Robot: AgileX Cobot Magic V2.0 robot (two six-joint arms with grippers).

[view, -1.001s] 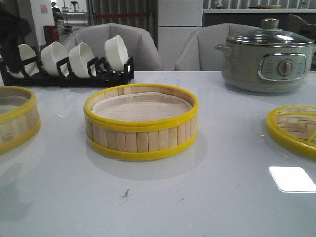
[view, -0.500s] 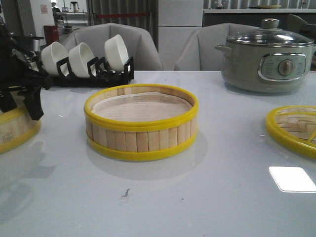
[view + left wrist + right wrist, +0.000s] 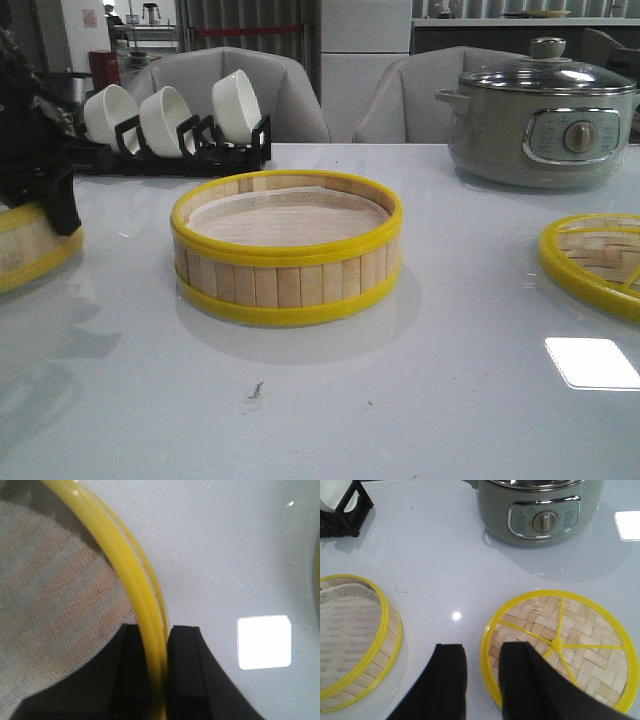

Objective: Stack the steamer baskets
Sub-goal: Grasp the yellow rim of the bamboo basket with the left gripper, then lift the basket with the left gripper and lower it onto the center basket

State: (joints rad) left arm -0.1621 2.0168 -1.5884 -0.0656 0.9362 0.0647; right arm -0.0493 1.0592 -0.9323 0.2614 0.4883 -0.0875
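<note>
Yellow-rimmed bamboo defines the middle steamer basket [image 3: 286,248], which sits at the centre of the glossy white surface [image 3: 420,400] with a pale liner inside. At nine o'clock from it, cut off by the picture's edge, is a second steamer basket [image 3: 30,245]; the left pincer [image 3: 155,680] straddles its rim, one black finger [image 3: 130,670] inside over the mesh liner and the other outside, both close against the yellow band (whether they truly press it I cannot tell). At three o'clock lies a flat woven lid [image 3: 557,645] with yellow spokes, well apart from the middle basket. The right pincer [image 3: 482,680] hovers above the near edge of that lid, its fingers parted and holding nothing. A grey electric pot [image 3: 540,118] with a glass lid stands at one o'clock, and a black rack of white bowls [image 3: 170,125] at eleven.
</note>
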